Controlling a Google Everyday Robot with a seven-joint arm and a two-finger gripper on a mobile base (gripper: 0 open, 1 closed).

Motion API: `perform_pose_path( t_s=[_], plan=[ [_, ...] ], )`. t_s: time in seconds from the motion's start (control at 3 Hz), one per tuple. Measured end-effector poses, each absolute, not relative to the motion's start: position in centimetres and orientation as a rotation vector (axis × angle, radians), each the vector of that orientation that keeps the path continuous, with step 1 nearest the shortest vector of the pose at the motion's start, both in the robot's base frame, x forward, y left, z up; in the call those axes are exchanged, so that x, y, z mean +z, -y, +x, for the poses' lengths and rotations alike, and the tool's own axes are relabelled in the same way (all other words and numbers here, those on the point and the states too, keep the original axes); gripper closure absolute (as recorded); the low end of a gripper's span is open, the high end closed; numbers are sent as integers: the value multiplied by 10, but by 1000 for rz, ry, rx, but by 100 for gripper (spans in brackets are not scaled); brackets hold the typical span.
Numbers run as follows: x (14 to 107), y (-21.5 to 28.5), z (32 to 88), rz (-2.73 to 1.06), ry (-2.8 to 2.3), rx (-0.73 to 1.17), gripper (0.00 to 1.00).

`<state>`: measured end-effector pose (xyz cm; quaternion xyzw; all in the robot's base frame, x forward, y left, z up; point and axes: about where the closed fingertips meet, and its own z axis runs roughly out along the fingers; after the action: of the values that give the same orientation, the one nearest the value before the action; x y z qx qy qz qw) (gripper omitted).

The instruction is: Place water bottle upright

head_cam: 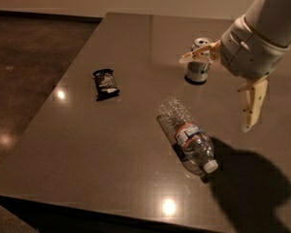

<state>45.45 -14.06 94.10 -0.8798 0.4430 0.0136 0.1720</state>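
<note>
The water bottle (188,139) lies on its side on the dark table (111,144), its white cap pointing to the front right. It is clear and ribbed, with a pale label band. My gripper (214,95) hangs above the table to the right of the bottle and a little behind it. It is open wide and empty. One finger (200,55) points left in front of the can, the other finger (250,106) points down. Nothing touches the bottle.
A green-and-white drink can (198,68) stands upright behind the bottle, partly behind my upper finger. A black snack packet (105,84) lies to the left. The table's left edge drops to a dark floor (24,72). My arm's shadow falls at the front right.
</note>
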Motion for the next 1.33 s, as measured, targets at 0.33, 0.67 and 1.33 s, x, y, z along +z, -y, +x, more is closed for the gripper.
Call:
perform_pose_path(
  t_s=[0.33,0.67,1.33],
  plan=[
    [936,138,454,-2610,-1025,27,0],
    [929,136,456,-2700,-793,12,0],
    [915,139,454,-2844,-444,-80,0]
  ],
)
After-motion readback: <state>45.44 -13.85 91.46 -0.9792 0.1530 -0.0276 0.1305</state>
